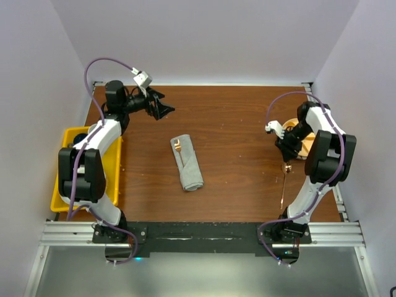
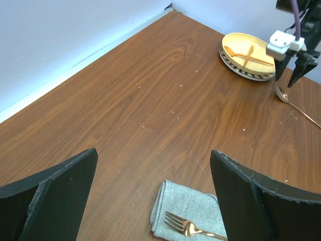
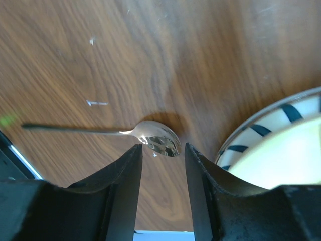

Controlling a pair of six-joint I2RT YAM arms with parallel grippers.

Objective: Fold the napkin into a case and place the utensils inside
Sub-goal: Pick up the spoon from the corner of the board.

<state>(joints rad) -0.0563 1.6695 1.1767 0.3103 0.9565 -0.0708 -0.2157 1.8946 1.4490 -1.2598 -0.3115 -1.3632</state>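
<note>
We found the napkin folded into the case (image 1: 189, 167). It lay flat on the table (image 1: 235, 124), a little left of centre, with its long side running away from the arm bases at a slight tilt. A copper-coloured fork (image 2: 186, 227) sat tucked into the case. Its tines stuck out at the far end and the cloth covered its handle.

The silver spoon (image 3: 159, 139) lay outside the case and well apart from it, on the right side of the table, near a striped plate (image 2: 231, 64). Its bowl pointed toward the far edge and its thin handle ran back toward the near edge. The plate carried an orange spoon and fork (image 2: 249, 54), crossed one over the other.

The right gripper (image 3: 162, 150) pointed down over the bowl of the spoon. Its fingers stood partly apart with nothing clamped between them, one tip on each side of the bowl's edge. Neither tip touched the metal.

The left gripper (image 1: 162, 105) hung raised over the far left part of the table, well apart from the case. Its jaws were spread wide and held nothing.

A yellow bin (image 1: 62, 198) stood at the left edge of the table, beside the left arm.
</note>
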